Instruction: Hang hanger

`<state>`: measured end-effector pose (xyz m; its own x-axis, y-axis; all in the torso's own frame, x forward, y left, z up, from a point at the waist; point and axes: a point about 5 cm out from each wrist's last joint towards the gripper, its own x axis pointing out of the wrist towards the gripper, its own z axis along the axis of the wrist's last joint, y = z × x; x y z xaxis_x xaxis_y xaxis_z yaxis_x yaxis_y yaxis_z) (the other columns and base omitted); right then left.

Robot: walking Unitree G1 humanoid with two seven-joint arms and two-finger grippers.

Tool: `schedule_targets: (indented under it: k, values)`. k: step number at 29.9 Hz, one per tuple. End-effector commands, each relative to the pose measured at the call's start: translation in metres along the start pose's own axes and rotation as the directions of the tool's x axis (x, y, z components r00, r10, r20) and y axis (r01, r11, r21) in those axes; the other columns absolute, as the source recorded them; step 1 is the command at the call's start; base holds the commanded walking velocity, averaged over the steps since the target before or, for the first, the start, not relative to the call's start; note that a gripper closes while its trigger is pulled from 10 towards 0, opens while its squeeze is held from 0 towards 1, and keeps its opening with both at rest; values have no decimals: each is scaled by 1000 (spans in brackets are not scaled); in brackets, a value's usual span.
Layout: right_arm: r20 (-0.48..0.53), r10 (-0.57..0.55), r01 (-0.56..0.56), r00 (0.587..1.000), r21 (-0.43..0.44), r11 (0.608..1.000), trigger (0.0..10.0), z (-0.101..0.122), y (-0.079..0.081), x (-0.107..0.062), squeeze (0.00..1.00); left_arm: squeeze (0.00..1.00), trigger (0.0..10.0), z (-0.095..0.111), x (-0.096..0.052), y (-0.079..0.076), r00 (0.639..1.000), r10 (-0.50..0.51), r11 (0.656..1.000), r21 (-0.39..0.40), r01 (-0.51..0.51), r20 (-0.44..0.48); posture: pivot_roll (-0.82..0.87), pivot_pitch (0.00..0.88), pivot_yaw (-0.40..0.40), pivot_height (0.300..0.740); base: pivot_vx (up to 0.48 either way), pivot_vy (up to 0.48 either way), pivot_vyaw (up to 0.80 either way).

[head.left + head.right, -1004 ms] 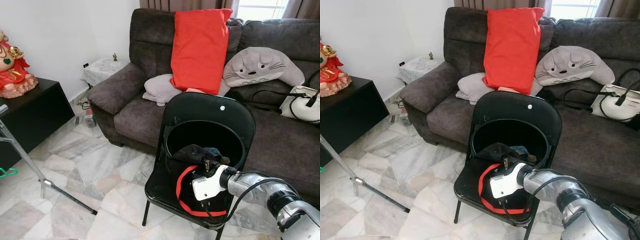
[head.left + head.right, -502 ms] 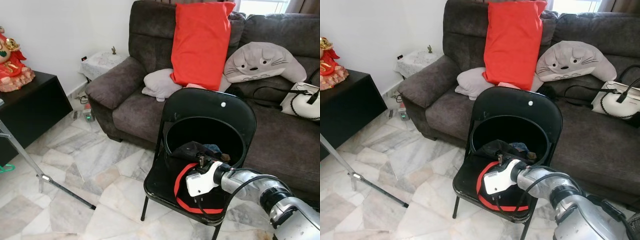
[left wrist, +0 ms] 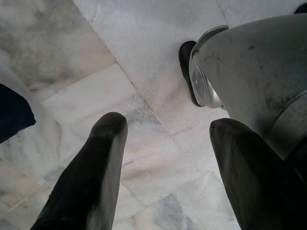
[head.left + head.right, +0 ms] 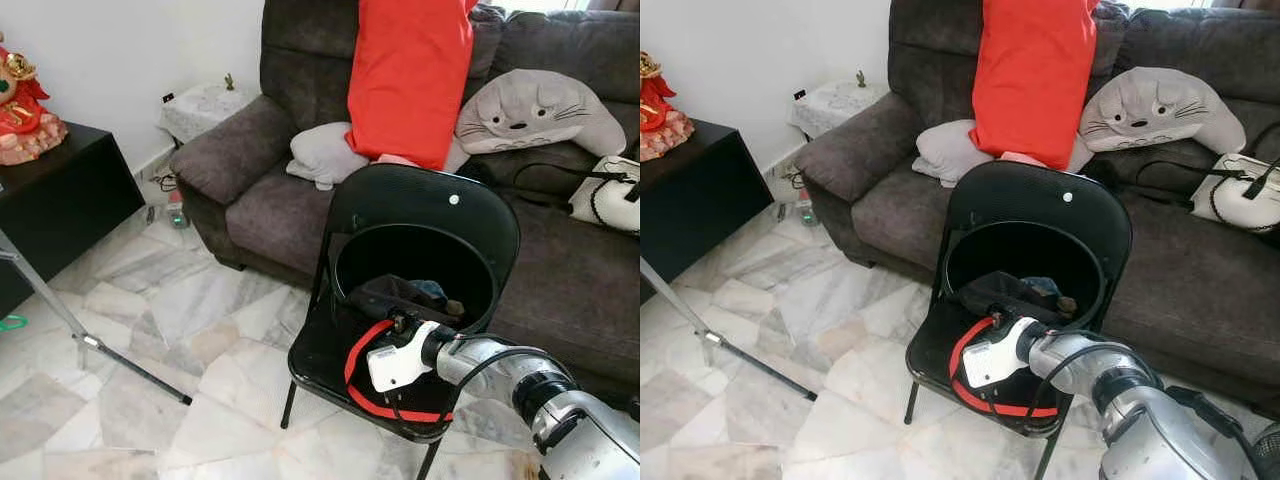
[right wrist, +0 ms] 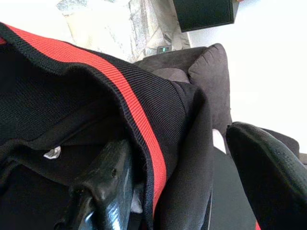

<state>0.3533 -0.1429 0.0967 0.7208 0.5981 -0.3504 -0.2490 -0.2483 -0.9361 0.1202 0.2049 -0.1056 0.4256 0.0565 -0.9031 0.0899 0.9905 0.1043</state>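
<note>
A black garment with a red band [image 4: 372,352] lies bunched on the seat of a black folding chair [image 4: 450,215]. My right gripper [image 4: 402,323] reaches into the bunch from the front, its white wrist just above the red band. In the right wrist view its fingers [image 5: 103,189] stand open on either side of a fold of the red-striped edge [image 5: 136,120], touching the cloth. I can make out part of a green hanger at the left edge of the head view. My left gripper [image 3: 163,129] hangs open over the marble floor, holding nothing.
A dark grey sofa [image 4: 250,170] stands behind the chair with a red cushion [image 4: 405,80], a grey cat-face pillow [image 4: 535,105] and a white handbag [image 4: 610,195]. A black cabinet [image 4: 60,205] is at the left, with a metal stand leg [image 4: 95,345] across the marble floor.
The camera has tilted down and shifted a little. My right gripper stays in the garment on the chair seat, hardly moved.
</note>
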Motion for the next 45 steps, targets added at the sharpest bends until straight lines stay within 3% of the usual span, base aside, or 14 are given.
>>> schedule_targets:
  k: [1, 13, 20, 22, 26, 28, 29, 30, 31, 34, 35, 39, 44, 45]
  values:
    - [-3, 5, -5, 1000, -26, 1000, 0, -3, -5, 0, 0, 0, 10000, -8, -1, 0, 1000, 4, 1000, -17, -4, -24, 114, 145, 44, 740, 0, 0, 0]
    - [-70, -11, 11, 997, 2, 1000, 0, -11, -7, -2, 0, 0, 10000, -6, -1, -2, 1000, -5, 1000, -17, 4, -22, 107, 130, 39, 740, 0, 0, 0]
    - [-138, -104, 121, 985, 119, 985, 0, -17, -20, -1, 0, 0, 10000, -5, -1, -2, 1000, -6, 1000, -15, 6, -19, 89, 102, 45, 740, 0, 0, 0]
    - [-206, -159, 203, 965, 216, 955, 0, -24, -26, -4, 0, 0, 10000, -4, 0, -2, 1000, -11, 1000, -6, 11, -18, 71, 80, 55, 740, 0, 0, 0]
    - [-291, -202, 284, 935, 273, 919, 0, -33, -31, -8, 0, 0, 10000, -3, 0, -1, 1000, -11, 1000, 1, 11, -16, 61, 65, 64, 740, 0, 0, 0]
    - [-354, -262, 384, 898, 337, 860, 0, -40, -41, -11, 0, 0, 10000, -2, 0, 0, 1000, -12, 1000, 11, 12, -15, 44, 48, 76, 740, 0, 0, 0]
    - [-426, -321, 496, 846, 409, 766, 0, -47, -52, -15, 0, 0, 10000, -1, 0, 2, 1000, -12, 1000, 21, 12, -12, 30, 33, 88, 740, 0, 0, 0]
    - [-426, -321, 496, 846, 409, 766, 0, -47, -52, -15, 0, 0, 10000, -1, 0, 2, 1000, -12, 1000, 21, 12, -12, 30, 33, 88, 740, 0, 0, 0]
    - [-469, -359, 563, 807, 427, 707, 0, -52, -59, -19, 0, 0, 10000, 0, 0, 2, 1000, -12, 999, 30, 13, -11, 22, 22, 96, 740, 0, 0, 0]
    - [-516, -416, 651, 748, 450, 612, 0, -55, -68, -24, 0, 0, 10000, 1, 0, 3, 1000, -14, 999, 40, 14, -7, 14, 7, 105, 740, 0, 0, 0]
    - [-564, -445, 713, 696, 470, 520, 0, -54, -72, -29, 0, 0, 10000, 2, 0, 4, 1000, -12, 999, 42, 12, -5, 7, 0, 113, 740, 0, 0, 0]
    - [-571, -468, 736, 674, 473, 484, 0, -43, -73, -34, 0, 0, 10000, 3, 0, 6, 1000, -11, 999, 50, 11, -2, -8, 0, 126, 740, 0, 0, 0]
    - [-584, -412, 713, 699, 523, 467, 0, -11, -51, -43, 0, 0, 10000, 6, 0, 8, 1000, -10, 998, 67, 10, 2, -23, 0, 133, 740, 0, 0, 0]
    - [-619, -330, 701, 713, 616, 360, 0, 3, -32, -47, 0, 0, 10000, 7, 0, 9, 1000, -8, 998, 69, 8, 4, -29, 0, 137, 740, 0, 0, 0]
